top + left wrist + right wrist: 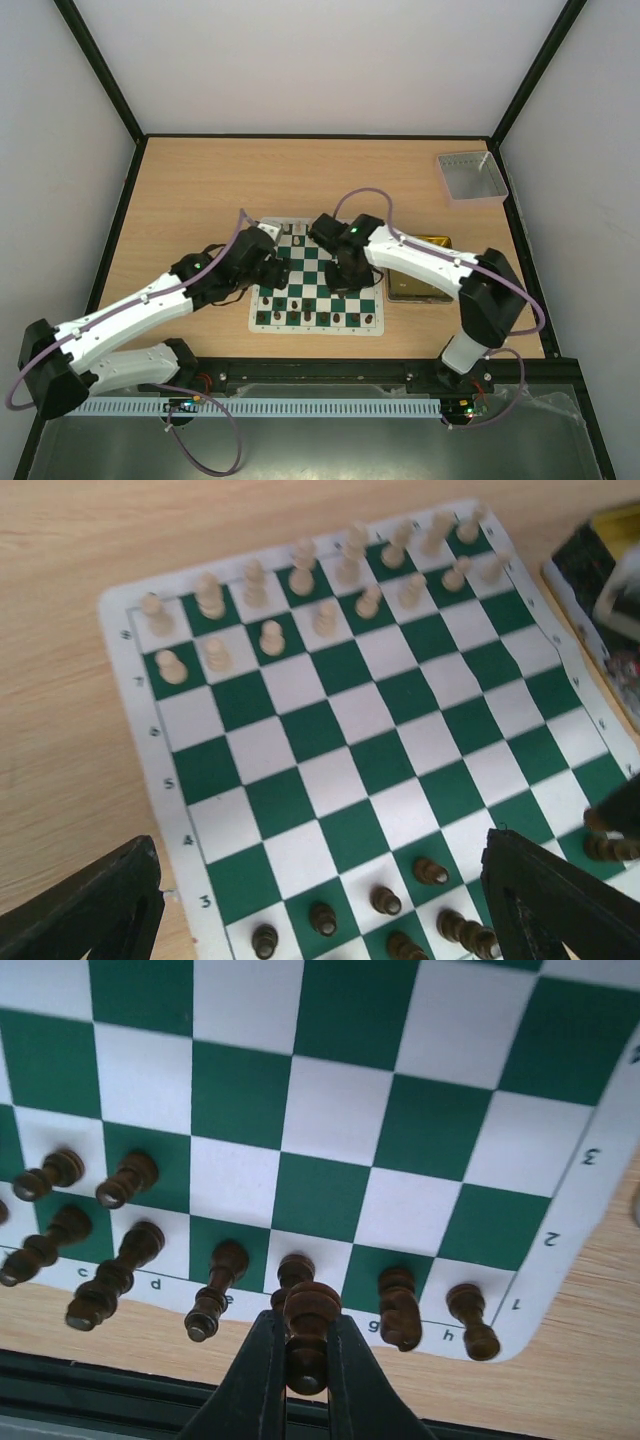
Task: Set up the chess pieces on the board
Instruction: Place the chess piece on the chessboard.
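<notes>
While right gripper (305,1338) hangs over board's (345,665) 6 o'clock edge, jaws closed on dark piece (308,1310), I judge it light, rigid, smooth, tippy; best held just below head. Left gripper (318,840) at board's 9 o'clock, jaws spread wide, empty. Cream pieces (271,637) fill 12 o'clock rows. Dark row (225,1260) crowds 6 o'clock, neighbours close either side. Yellow tray (430,243) at 3 o'clock under right arm; grey tray (471,177) at 1 o'clock on tabletop (200,190).

dark green and white checks on the white-bordered board (340,770), cream pieces (272,637) toward the far edge, dark brown pieces (225,1270) toward the near edge, pale wood-grain table (200,190), grey tray (470,175) far right corner.
</notes>
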`<state>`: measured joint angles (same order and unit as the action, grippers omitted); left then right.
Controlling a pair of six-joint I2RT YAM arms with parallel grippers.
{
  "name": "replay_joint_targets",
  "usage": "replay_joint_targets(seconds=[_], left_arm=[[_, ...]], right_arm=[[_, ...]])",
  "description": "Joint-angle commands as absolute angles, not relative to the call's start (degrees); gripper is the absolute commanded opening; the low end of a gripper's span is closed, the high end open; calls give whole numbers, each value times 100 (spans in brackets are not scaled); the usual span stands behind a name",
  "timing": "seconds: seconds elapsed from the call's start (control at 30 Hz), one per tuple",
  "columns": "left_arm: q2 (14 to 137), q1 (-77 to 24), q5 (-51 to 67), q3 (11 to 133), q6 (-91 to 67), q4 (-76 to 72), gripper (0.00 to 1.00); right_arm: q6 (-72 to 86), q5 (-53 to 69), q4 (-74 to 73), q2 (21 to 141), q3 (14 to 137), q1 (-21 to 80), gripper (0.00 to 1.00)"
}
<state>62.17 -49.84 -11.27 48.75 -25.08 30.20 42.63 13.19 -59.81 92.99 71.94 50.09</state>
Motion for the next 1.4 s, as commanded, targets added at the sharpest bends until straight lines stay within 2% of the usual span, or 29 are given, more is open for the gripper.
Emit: replay_joint_targets(seconds=[0.0,0.27,1.37], left_arm=[[5919,-4832,-1687,4945,-2674,3233,88],[5796,-4668,-1782,4951,-2713,3256,93],[5621,-4632,-2059,4966,-2788,3314,99]], right_arm=[[4182,1281,-5916,9625,7210,5220,5],[4087,1367,-5677,10143,7334,5283,5],[3959,1663,-5300,11022,7771,5378,5]])
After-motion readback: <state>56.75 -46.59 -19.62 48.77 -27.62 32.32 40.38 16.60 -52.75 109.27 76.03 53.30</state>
